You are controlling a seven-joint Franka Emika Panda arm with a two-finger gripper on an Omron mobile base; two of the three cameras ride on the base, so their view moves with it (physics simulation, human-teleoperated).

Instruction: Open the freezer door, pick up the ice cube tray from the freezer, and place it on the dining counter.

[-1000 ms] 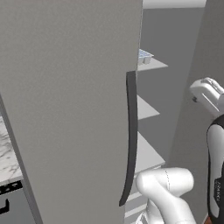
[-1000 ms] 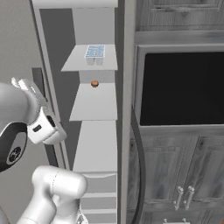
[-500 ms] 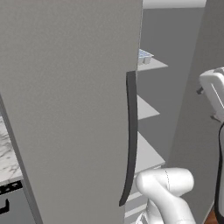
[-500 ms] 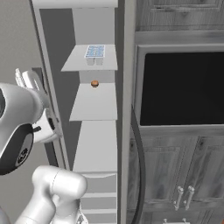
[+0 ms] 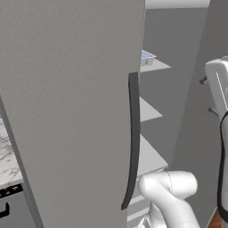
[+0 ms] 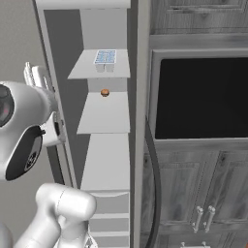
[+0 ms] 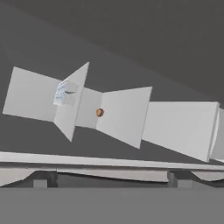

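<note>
The freezer door (image 5: 67, 111) stands swung open, its long dark handle (image 5: 132, 142) facing right. Inside, the pale blue ice cube tray (image 6: 105, 56) lies on the top shelf, also visible as a tray (image 5: 146, 56) past the closed left door's edge. In the hand view the ice cube tray (image 7: 61, 92) lies far ahead on the rolled shelves. My gripper (image 7: 110, 178) is open, its dark fingertips wide apart with nothing between them, well short of the shelves. The white hand (image 6: 41, 87) hovers left of the freezer opening. The dining counter is out of view.
A small orange-brown round thing (image 6: 104, 92) sits on the second shelf. A black oven front (image 6: 201, 97) and grey cabinet doors (image 6: 203, 193) stand right of the freezer. A marble top (image 5: 6, 156) with an appliance front lies left of the closed left door.
The hand has swung: further right and higher in the left base view, higher in the right base view. The door, tray and shelves have stayed put.
</note>
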